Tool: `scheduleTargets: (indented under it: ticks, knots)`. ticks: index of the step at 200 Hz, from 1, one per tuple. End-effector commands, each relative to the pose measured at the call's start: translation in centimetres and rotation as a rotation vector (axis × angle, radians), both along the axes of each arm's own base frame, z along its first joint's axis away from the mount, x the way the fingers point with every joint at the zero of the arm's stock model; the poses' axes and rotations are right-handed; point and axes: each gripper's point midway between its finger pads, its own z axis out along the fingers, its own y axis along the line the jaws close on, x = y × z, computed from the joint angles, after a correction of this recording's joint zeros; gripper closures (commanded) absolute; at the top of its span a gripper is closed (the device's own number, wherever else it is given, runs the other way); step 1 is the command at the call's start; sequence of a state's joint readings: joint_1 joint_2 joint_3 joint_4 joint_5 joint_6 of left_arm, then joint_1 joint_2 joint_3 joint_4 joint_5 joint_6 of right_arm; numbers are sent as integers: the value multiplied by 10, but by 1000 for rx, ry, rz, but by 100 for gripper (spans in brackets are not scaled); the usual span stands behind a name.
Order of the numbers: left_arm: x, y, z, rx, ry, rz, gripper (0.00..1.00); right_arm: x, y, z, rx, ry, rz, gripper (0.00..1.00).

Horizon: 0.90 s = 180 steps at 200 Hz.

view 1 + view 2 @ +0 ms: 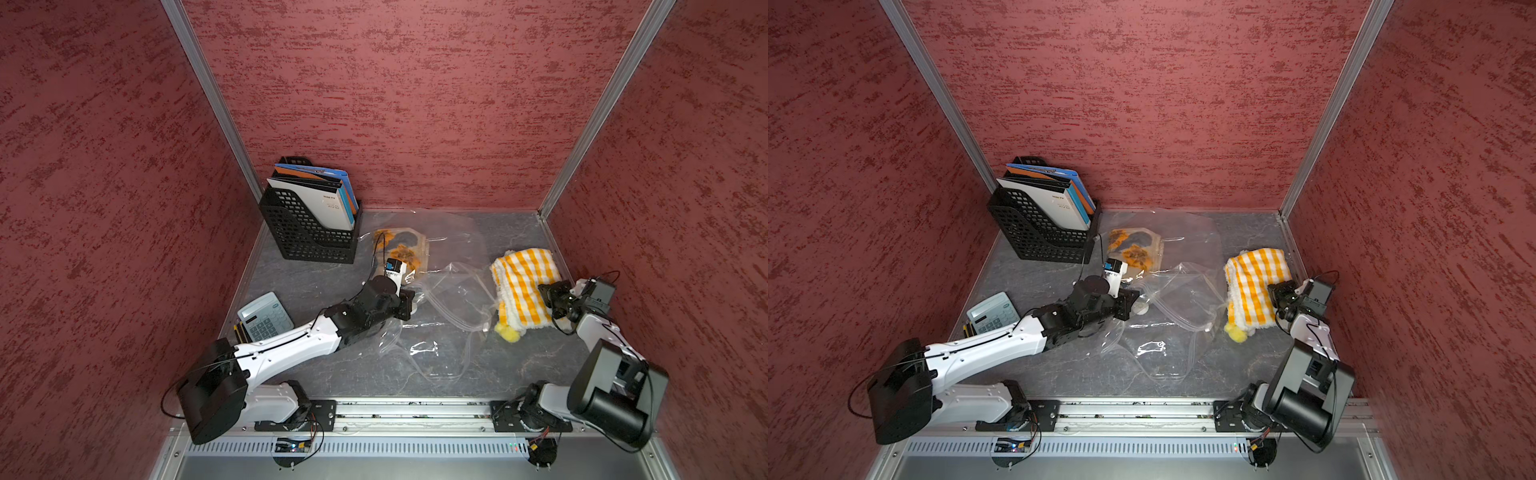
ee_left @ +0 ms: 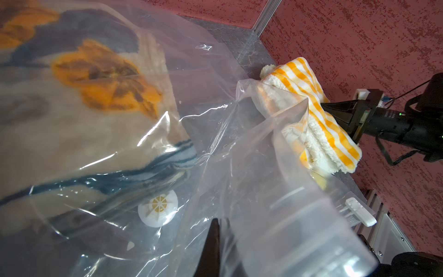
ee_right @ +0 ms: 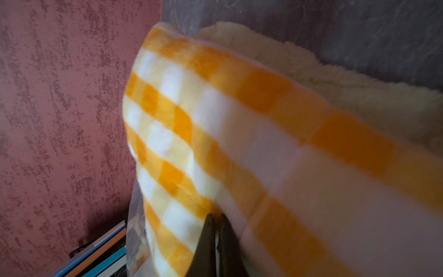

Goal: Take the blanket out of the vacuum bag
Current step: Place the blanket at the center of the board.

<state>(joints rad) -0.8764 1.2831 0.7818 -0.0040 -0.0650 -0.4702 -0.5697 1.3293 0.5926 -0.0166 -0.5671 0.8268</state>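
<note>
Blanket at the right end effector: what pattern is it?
The blanket is orange-and-white checked with a cream fleecy underside; right wrist view shows it best.

vacuum bag (image 1: 453,291) across mid-table, file rack (image 1: 307,237) far left, tabletop (image 1: 532,365) front open

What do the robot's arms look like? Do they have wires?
Yes! The left arm and right arm have smooth white shells and chunky, round black joints. Thin black cables loop along them. Each ends in black, pointy jaws, and the left wrist carries a blue sticker.

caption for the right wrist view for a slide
Right gripper shut on the yellow-and-white checked blanket, beside the red wall.
</note>
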Motion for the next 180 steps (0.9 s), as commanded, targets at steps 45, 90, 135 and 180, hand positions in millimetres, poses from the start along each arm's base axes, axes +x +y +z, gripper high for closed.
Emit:
scheduleTargets:
  ticks: [45,90,135,180]
  knots:
    - [9,-5,-1,52,-6,12,100,3,-17,42,-138,-103,-24,100]
    - [8,-5,6,69,-23,4,100,1,2,104,-142,-262,42,100]
    - [11,-4,16,81,-51,8,100,-11,61,134,19,-414,209,100]
    - [15,-8,16,67,-52,19,100,-43,149,157,42,-476,444,96]
